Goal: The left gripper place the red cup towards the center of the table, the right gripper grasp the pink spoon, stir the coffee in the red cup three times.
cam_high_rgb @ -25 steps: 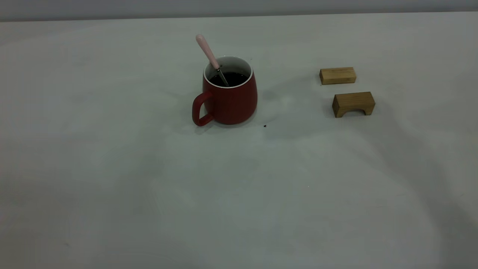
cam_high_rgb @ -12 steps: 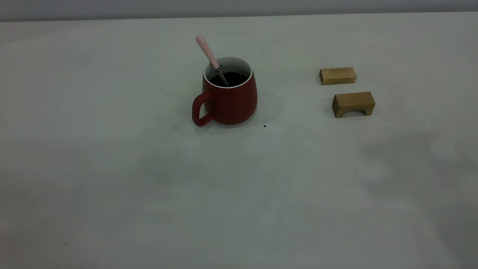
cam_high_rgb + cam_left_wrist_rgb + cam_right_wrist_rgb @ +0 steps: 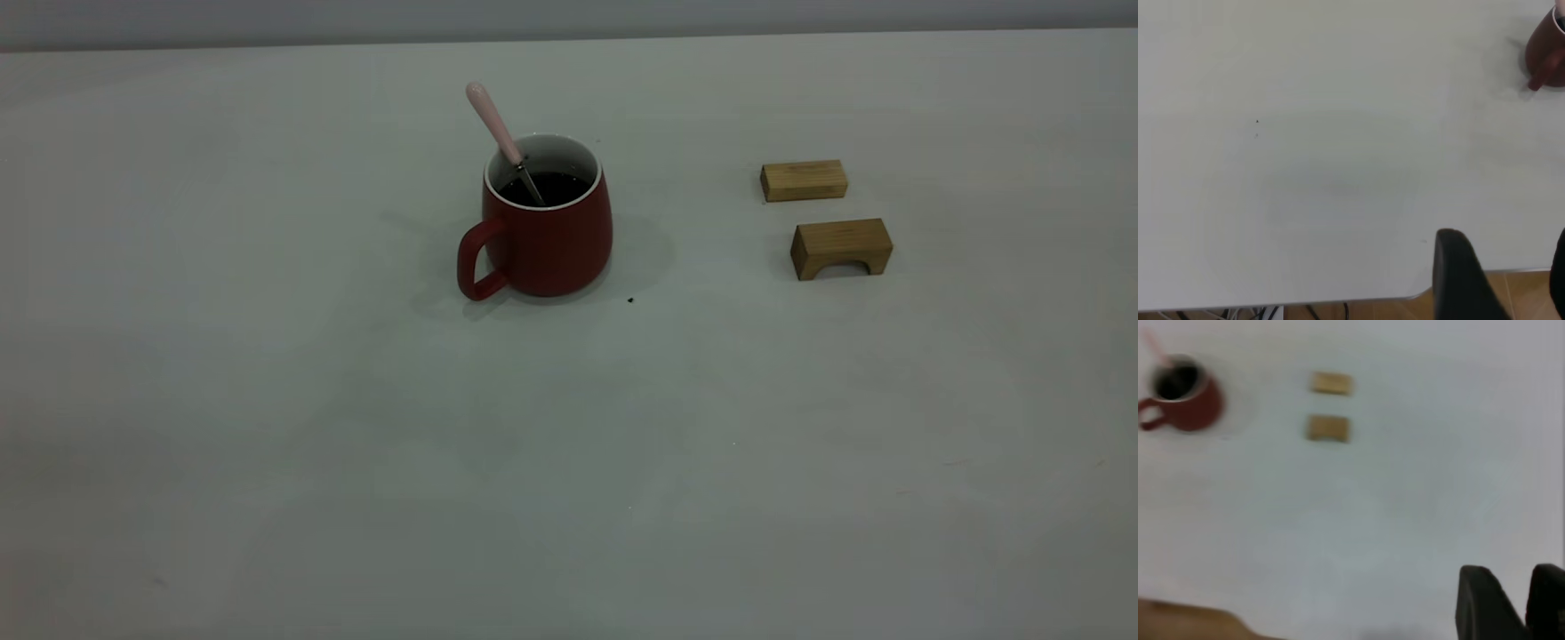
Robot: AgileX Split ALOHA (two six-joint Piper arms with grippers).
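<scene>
The red cup stands upright near the middle of the table, its handle pointing to the left. Dark coffee fills it. The pink spoon leans in the cup with its bowl in the coffee and its handle up to the back left. Neither gripper shows in the exterior view. In the left wrist view the left gripper is open and empty at the table's edge, far from the cup. In its own wrist view the right gripper is open by a narrow gap and empty, well away from the cup.
Two tan wooden blocks lie right of the cup: a flat one behind and an arched one in front. A tiny dark speck sits by the cup's base. Brown floor shows past the table edge.
The arm shadows that lay over the table around the cup and at the right have slid off. The cup, spoon and blocks have not moved.
</scene>
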